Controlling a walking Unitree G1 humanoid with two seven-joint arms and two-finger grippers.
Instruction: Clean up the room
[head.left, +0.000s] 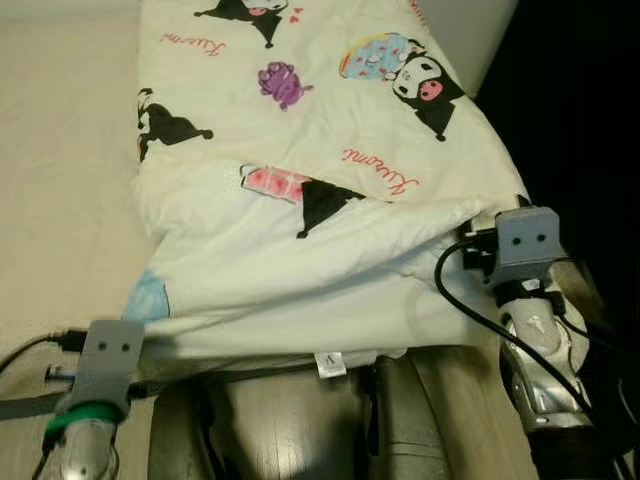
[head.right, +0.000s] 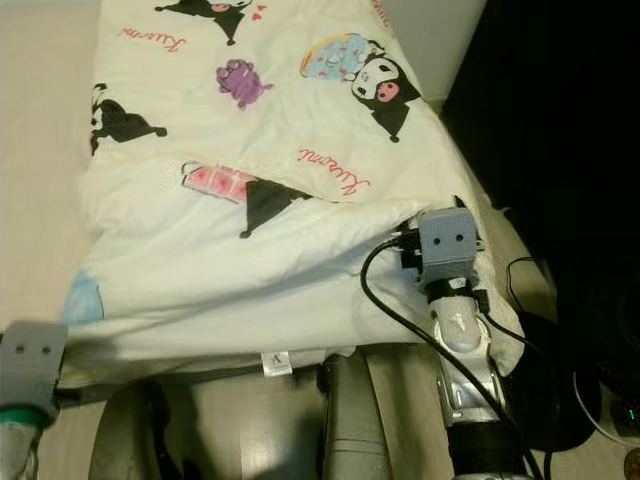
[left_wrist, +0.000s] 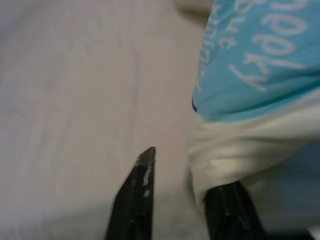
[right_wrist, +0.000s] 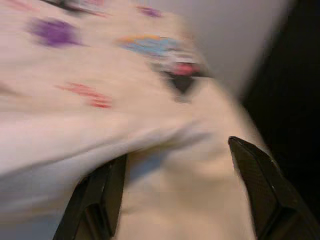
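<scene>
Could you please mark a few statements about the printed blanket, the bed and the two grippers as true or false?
1. The white cartoon-printed blanket lies on the beige bed sheet. True.
2. The left gripper has its jaws spread, with a fold of blanket edge at one finger. True.
3. The blanket is plain blue. False: it is white with black, purple and pink cartoon figures.
4. The right gripper is shut. False: its jaws stand wide apart at the blanket's near corner.
5. The blanket is neatly folded into a square. False: it is spread out and rumpled.
</scene>
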